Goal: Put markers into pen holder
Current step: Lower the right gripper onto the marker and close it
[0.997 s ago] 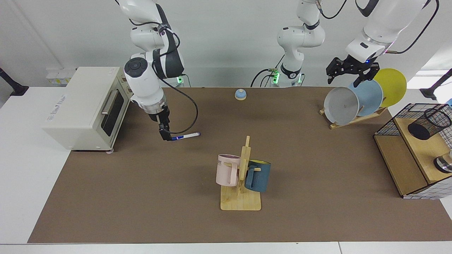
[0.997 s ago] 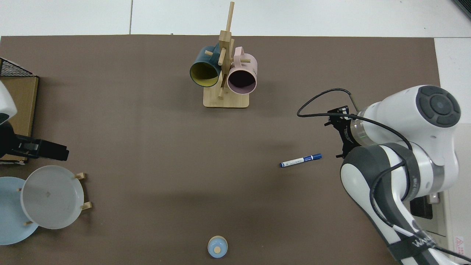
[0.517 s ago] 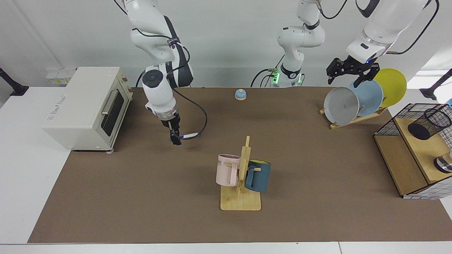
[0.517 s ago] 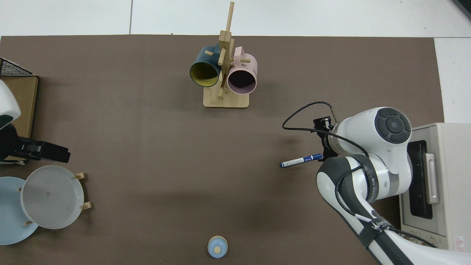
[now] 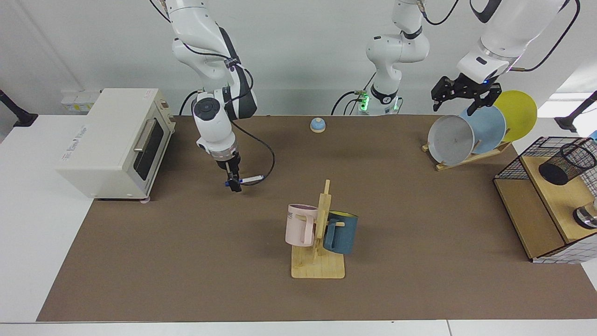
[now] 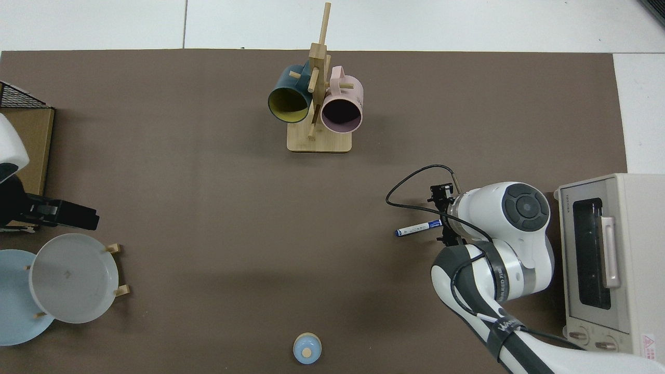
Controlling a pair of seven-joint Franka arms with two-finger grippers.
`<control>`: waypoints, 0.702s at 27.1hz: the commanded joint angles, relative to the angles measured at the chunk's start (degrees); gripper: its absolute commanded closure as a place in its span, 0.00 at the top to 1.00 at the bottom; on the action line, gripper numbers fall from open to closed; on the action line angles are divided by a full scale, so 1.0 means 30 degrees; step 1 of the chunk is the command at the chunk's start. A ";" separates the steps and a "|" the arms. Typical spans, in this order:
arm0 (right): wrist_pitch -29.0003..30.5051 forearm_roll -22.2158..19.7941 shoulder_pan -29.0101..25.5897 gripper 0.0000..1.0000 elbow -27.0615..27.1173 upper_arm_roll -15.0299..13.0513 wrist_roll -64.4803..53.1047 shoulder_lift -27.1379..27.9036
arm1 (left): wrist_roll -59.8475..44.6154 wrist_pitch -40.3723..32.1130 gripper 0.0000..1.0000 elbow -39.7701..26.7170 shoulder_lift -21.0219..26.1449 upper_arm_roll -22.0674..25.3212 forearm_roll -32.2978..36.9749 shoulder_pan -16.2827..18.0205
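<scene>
Where it hung beside the marker (image 5: 252, 178), the right tool (image 5: 234, 183) now straddles it.

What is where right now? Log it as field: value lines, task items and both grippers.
marker: on the brown mat, near the toaster oven
pen holder: on the wooden shelf, looks tipped
right gripper: low, at the marker's oven-side end
left gripper: fingers open, above the plate rack, arm waiting
task: marker not yet in pen holder

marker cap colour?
Dark blue cap on the slim white marker; clearest in the top view.
</scene>
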 commanded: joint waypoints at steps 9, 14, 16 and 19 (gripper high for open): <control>0.1867 0.0103 -0.0006 0.91 -0.0758 0.0031 0.0412 0.0556 | 0.0236 0.0339 1.00 -0.0787 -0.0646 0.0038 -0.0112 0.0045; 0.1868 0.0103 -0.0006 0.79 -0.0758 0.0031 0.0412 0.0615 | 0.0265 0.0368 1.00 -0.0787 -0.0646 0.0038 -0.0112 0.0074; 0.1868 0.0103 -0.0035 0.69 -0.0758 0.0031 0.0412 0.0615 | 0.0236 0.0339 1.00 -0.0787 -0.0646 0.0038 -0.0112 0.0074; 0.1838 0.0103 -0.0006 0.49 -0.0758 0.0031 0.0412 0.0615 | 0.0236 0.0280 1.00 -0.0787 -0.0646 0.0038 -0.0112 0.0045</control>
